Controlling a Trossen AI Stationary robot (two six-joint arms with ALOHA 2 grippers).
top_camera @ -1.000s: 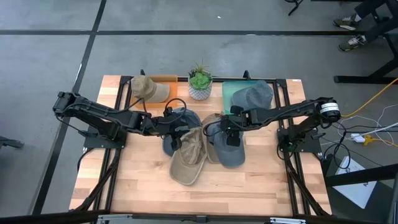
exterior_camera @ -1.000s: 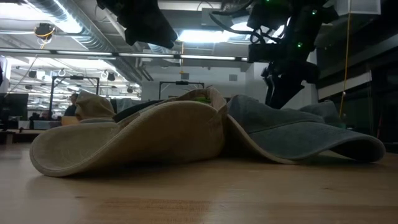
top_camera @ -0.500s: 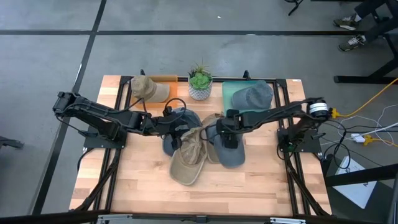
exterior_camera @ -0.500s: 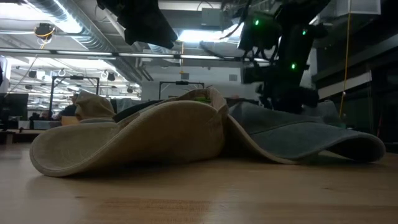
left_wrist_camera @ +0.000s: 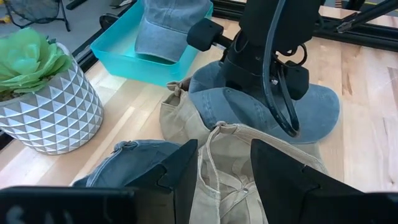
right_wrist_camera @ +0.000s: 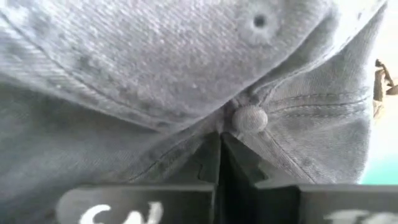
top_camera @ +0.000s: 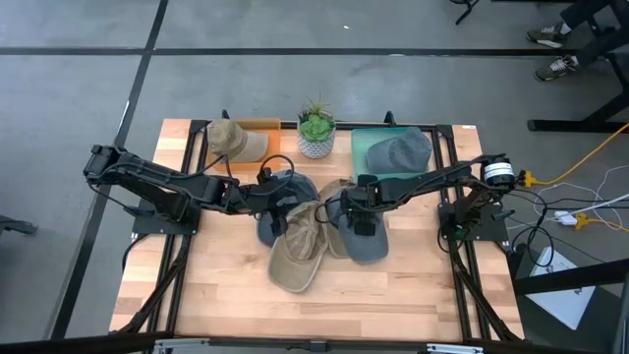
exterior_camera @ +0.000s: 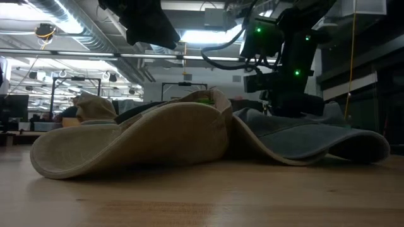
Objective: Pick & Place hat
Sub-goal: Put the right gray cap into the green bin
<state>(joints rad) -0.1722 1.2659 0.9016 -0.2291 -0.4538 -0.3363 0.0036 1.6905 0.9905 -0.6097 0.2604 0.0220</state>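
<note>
Your blue-grey cap (top_camera: 366, 236) lies in the middle of the table (top_camera: 226, 305), its side touching the tan cap (top_camera: 298, 251) that rests upside down beside it. Your right gripper (top_camera: 358, 218) is down on its crown, fingers pinched together on the cloth by the top button (right_wrist_camera: 250, 118). Your left gripper (top_camera: 279, 200) hangs over another blue cap (top_camera: 278, 187), its fingers (left_wrist_camera: 180, 180) partly apart and holding nothing. Behind sit a potted plant (top_camera: 315, 128) and a teal tray (top_camera: 362, 146) with a grey cap (top_camera: 400, 149).

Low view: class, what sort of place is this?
Probably an open-plan lab or workshop: exposed ceiling ducts, strip lights, and monitors behind the wooden table.
</note>
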